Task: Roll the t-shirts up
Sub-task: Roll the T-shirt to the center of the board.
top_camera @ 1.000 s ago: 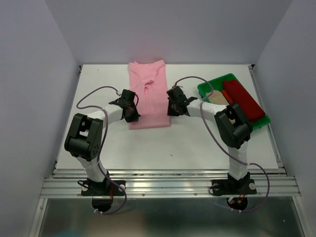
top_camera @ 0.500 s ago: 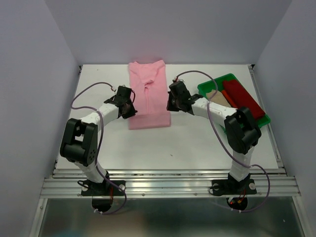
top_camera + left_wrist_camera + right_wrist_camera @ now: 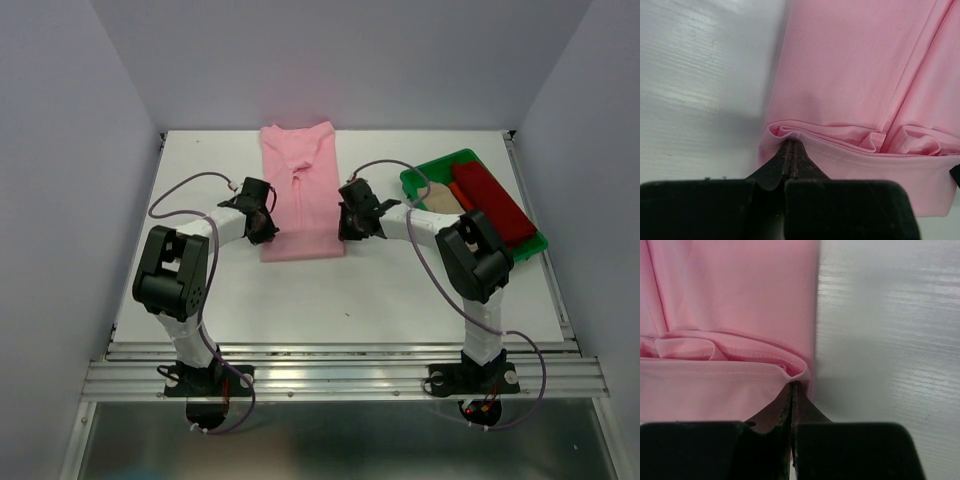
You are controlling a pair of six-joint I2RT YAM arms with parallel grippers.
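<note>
The pink t-shirt [image 3: 300,190] lies flat on the table [image 3: 380,290], near hem folded over; the green tray [image 3: 435,164] to its right holds a dark red t-shirt [image 3: 492,203] and a beige t-shirt [image 3: 438,197] side by side. The left gripper [image 3: 790,148] is clamped on the fold's left end, the right gripper [image 3: 793,388] on its right end.
</note>
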